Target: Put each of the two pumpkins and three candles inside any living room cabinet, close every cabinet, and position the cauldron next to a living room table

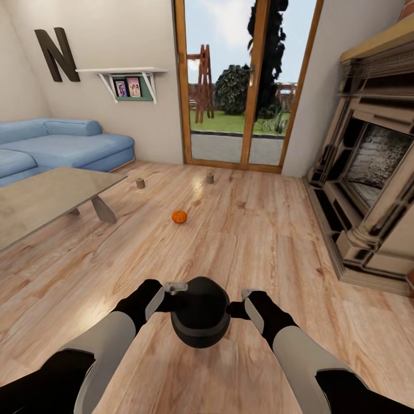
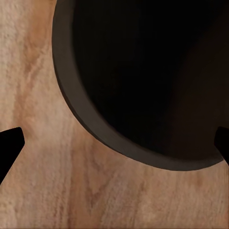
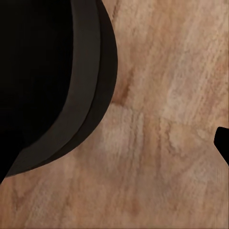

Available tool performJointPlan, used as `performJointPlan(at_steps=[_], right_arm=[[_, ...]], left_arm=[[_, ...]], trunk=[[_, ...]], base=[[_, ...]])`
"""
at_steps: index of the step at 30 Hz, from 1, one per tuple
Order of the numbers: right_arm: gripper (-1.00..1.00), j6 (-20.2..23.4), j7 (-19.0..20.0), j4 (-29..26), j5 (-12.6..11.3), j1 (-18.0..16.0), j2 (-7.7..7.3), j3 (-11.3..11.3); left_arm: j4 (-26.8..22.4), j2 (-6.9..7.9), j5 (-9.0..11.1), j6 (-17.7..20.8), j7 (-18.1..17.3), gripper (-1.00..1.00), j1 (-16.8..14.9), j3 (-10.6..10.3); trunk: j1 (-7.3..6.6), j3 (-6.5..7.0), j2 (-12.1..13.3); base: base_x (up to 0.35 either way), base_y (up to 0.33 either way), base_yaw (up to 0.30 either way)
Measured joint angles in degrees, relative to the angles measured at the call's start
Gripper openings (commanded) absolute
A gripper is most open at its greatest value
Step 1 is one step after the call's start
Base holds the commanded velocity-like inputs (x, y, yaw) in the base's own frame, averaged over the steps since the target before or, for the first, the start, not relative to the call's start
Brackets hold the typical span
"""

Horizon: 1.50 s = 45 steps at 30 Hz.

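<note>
Black cauldron [image 1: 200, 313] sits between both arms over the wood floor [image 1: 259, 230], left claw [image 1: 175, 287] and right claw [image 1: 248, 296] flanking its sides at rim level; cannot tell from the head view if either is clamped on it. Left wrist view: cauldron rim [image 2: 95, 124] and dark interior, contents not discernible, dark fingertips [image 2: 9, 143] wide apart at both frame edges, so that claw looks spread. Right wrist view: cauldron wall [image 3: 90, 86] over planks, both fingertips [image 3: 223, 143] visible wide apart at the frame edges, so that claw looks spread too. One orange pumpkin [image 1: 179, 216] on the floor mid-room, just off the desk's near right corner. Two candles on the floor: one [image 1: 140, 183] near the desk's far corner, one [image 1: 210, 178] by the glass door [image 1: 230, 80]. Glass-top desk [image 1: 46, 198] left, blue sofa [image 1: 63, 144] behind it, fireplace [image 1: 368, 167] right.
</note>
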Motion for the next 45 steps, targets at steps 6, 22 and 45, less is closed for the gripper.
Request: performJointPlan(at_steps=[6, 22, 45], right_arm=[[1.0, 0.0, 0.0, 0.0, 0.0, 0.01, 0.0, -0.01], [1.0, 0.0, 0.0, 0.0, 0.0, -0.01, 0.0, 0.03], [1.0, 0.0, 0.0, 0.0, 0.0, 0.02, 0.0, 0.04]], left_arm=[[-0.01, 0.0, 0.0, 0.0, -0.05, 1.0, -0.01, 0.0], [-0.01, 0.0, 0.0, -0.08, -0.07, 1.0, -0.01, -0.01], [-0.01, 0.0, -0.09, -0.39, -0.01, 1.0, -0.01, -0.09]], trunk=[[0.0, 0.0, 0.0], [0.0, 0.0, 0.0], [-0.01, 0.0, 0.0]], base=[[0.018, 0.011, 0.0], [0.065, 0.079, 0.0], [0.128, 0.005, 0.0]])
